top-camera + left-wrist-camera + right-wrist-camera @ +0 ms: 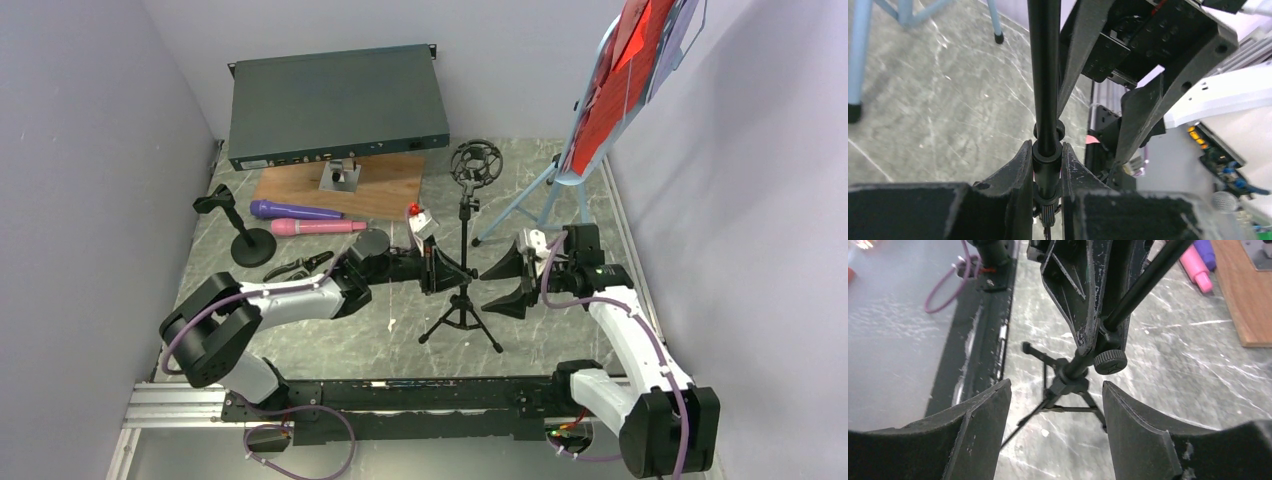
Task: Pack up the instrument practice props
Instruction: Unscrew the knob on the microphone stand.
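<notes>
Left claw (1047,161) pinches the slim, matte-black tripod mic holder (1044,75); right claw (1055,390) gapes wide beside it.

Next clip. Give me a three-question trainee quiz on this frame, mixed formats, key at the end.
1. True or false: the left gripper is shut on the pole of the tripod mic holder.
2. The right gripper is: A) open, clear of the pole; B) shut on the pole; C) out of view.
3. Fill in: the music sheets on the light-blue music tripod are ___ in colour.
Key: 1 true; 2 A; 3 red.
</notes>
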Motion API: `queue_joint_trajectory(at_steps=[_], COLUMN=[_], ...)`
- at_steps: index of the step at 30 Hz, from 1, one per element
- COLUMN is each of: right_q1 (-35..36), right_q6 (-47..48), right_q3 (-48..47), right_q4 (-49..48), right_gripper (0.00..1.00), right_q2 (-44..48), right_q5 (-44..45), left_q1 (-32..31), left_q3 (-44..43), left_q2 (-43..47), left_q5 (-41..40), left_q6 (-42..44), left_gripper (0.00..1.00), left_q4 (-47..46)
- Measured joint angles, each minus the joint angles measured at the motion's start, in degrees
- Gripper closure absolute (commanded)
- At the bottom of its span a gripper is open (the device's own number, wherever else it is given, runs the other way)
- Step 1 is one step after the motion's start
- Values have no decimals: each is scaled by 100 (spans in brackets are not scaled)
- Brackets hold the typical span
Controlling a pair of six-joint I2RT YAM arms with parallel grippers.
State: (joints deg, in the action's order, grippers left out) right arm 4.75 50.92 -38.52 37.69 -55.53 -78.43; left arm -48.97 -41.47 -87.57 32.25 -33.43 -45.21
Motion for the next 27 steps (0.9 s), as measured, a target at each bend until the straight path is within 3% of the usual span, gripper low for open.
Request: queue_joint_trajectory(at_steps=[9,18,27], right_q1=[-66,-70,4], right_q6=[-2159,-2664,-3077], right_q3=[79,81,197], right_q4=[-1438,-1703,-2046], right_gripper=[31,35,46], right_q2=[-352,-474,-474], right_q5=[-774,-914,-918], left_q1=[-286,-603,-636], left_q3=[282,492,492], left_q2=[483,483,466], left_q5=[-105,-157,-313], left_q6=[1792,2677,2828], left_gripper=[100,100,100], left_q4=[17,-92,-540])
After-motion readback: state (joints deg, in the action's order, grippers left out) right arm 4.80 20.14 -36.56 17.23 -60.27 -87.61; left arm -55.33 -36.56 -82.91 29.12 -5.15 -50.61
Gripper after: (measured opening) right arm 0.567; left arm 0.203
